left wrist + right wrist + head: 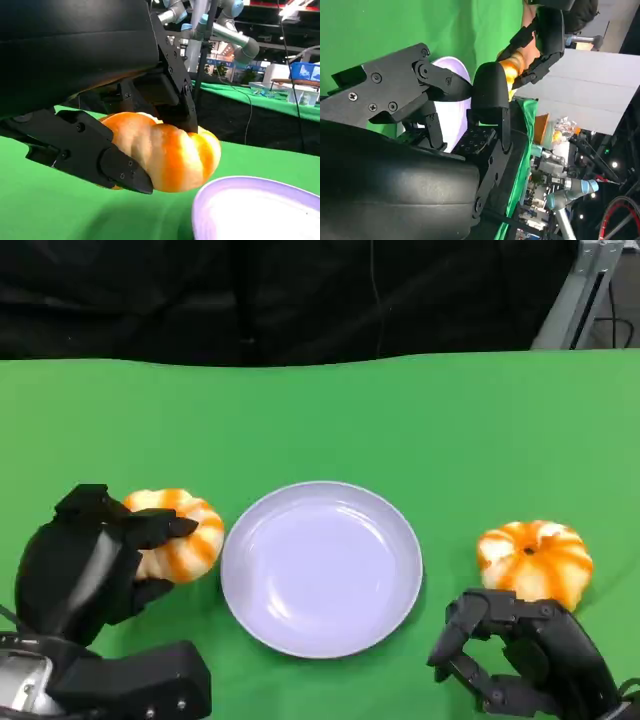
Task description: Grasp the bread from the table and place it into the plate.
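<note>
Two orange-and-white striped bread rolls are counted, one plate (322,568). The bread (180,532), at nine o'clock of the plate, is gripped by the left hand (85,562); the other roll (534,559) lies at three o'clock. The right hand (525,660) appears curled, holding nothing.

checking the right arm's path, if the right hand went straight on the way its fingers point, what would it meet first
Probably the plate: the right hand is empty, with fingers reaching toward its rim in the right wrist view, though depth is unclear.

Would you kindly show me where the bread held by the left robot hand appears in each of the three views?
Head view: the held bread sits at lower left, beside the plate, in the left robot hand.
Left wrist view: centre, between black fingers, plate rim nearby.
Right wrist view: a small orange patch beyond the plate.
Shared landmark: the plate.
</note>
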